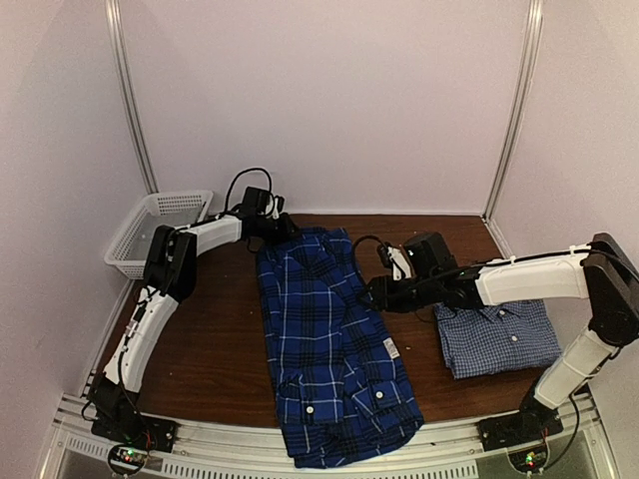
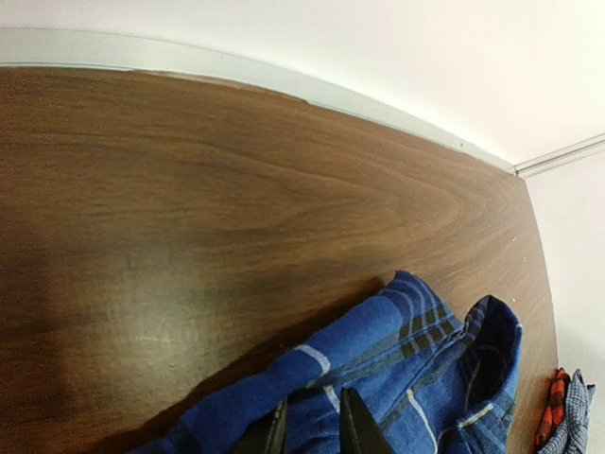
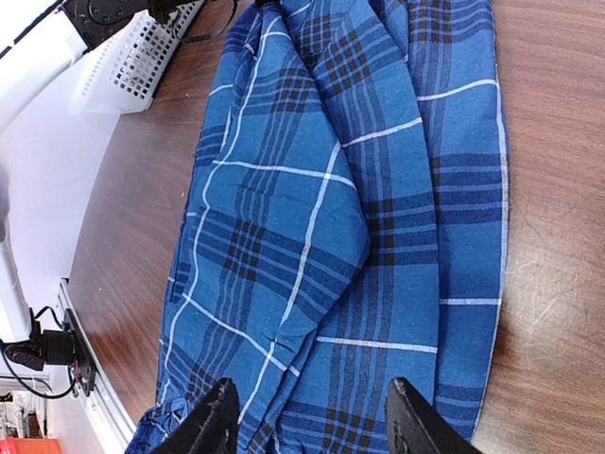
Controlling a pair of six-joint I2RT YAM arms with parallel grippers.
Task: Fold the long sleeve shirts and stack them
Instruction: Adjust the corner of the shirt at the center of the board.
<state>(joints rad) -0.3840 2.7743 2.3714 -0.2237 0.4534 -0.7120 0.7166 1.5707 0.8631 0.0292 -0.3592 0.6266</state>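
The dark blue plaid shirt (image 1: 329,349) lies lengthwise down the middle of the table, from the far side to the near edge. My left gripper (image 1: 285,228) is at its far end. In the left wrist view its fingers (image 2: 352,427) stand close together with a small gap between them, opening to let go of the plaid cloth (image 2: 397,350). My right gripper (image 1: 371,294) is at the shirt's right edge, part open above the plaid cloth (image 3: 312,218), its fingertips (image 3: 408,416) apart. The paler check shirt (image 1: 497,337) lies folded at the right.
A white mesh basket (image 1: 150,230) stands at the far left, also seen in the right wrist view (image 3: 142,57). The brown table (image 1: 200,339) meets the back wall rail (image 2: 284,85). A bit of the pale shirt (image 2: 572,421) shows at the left wrist view's right edge.
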